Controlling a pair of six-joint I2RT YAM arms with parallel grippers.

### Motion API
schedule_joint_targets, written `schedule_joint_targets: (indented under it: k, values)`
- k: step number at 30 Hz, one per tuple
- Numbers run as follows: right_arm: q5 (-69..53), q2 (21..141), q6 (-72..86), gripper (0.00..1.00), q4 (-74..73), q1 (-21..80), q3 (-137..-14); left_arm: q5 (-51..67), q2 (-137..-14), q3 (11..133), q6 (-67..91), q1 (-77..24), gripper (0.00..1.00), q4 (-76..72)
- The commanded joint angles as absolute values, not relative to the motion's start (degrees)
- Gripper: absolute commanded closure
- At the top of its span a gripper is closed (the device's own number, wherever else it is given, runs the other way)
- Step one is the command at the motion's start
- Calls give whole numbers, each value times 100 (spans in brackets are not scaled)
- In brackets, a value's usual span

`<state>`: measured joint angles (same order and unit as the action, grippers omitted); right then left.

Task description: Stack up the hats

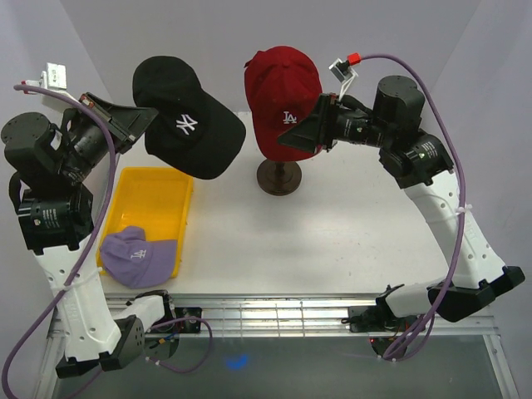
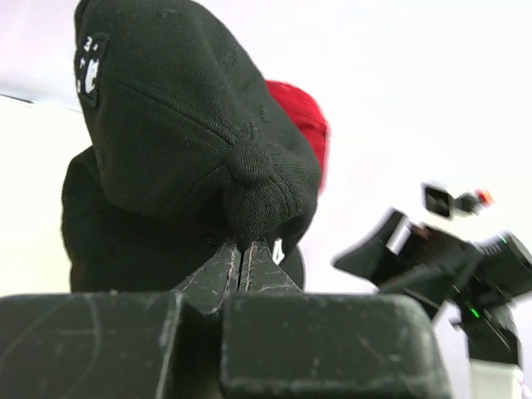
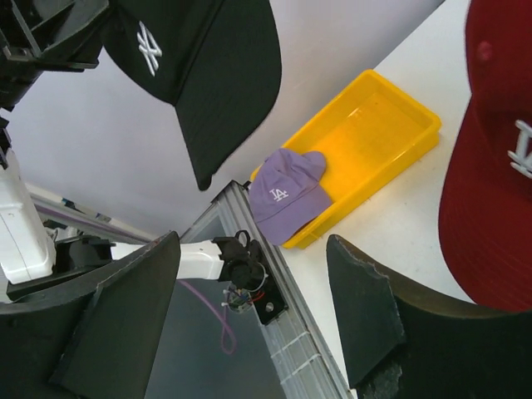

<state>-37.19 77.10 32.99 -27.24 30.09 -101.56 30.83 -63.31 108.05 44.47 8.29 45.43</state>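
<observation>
My left gripper [image 1: 143, 116] is shut on the back of the black NY cap [image 1: 189, 116] and holds it in the air, left of the stand; the cap also shows in the left wrist view [image 2: 174, 125] and the right wrist view [image 3: 199, 66]. The red LA cap [image 1: 283, 96] sits on top of the dark round stand [image 1: 278, 176]; the head under it is hidden. My right gripper [image 1: 301, 133] is open and empty beside the red cap's [image 3: 499, 166] brim. The lavender cap [image 1: 137, 256] lies at the near end of the yellow tray. The tan and SPORT caps are out of view.
The yellow tray [image 1: 162, 195] lies at the left of the white table, also shown in the right wrist view [image 3: 374, 133]. The table's near edge has a metal rail [image 1: 274, 312]. Grey walls stand close on the left and at the back.
</observation>
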Motion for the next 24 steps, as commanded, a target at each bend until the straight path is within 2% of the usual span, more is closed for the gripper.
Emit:
schedule_joint_targets:
  k: [1, 10, 24]
  values:
    - [-3612, 7752, 3269, 23, -2813, 3260, -10591, 3831, -6082, 10775, 4711, 844, 100, 4245]
    - [-3112, 7840, 3762, 23, -2268, 4086, -10292, 4411, -5994, 10775, 4896, 852, 100, 3981]
    - [-3181, 8121, 4420, 24, -1539, 4430, -10397, 5053, -6082, 10784, 5133, 852, 100, 3683]
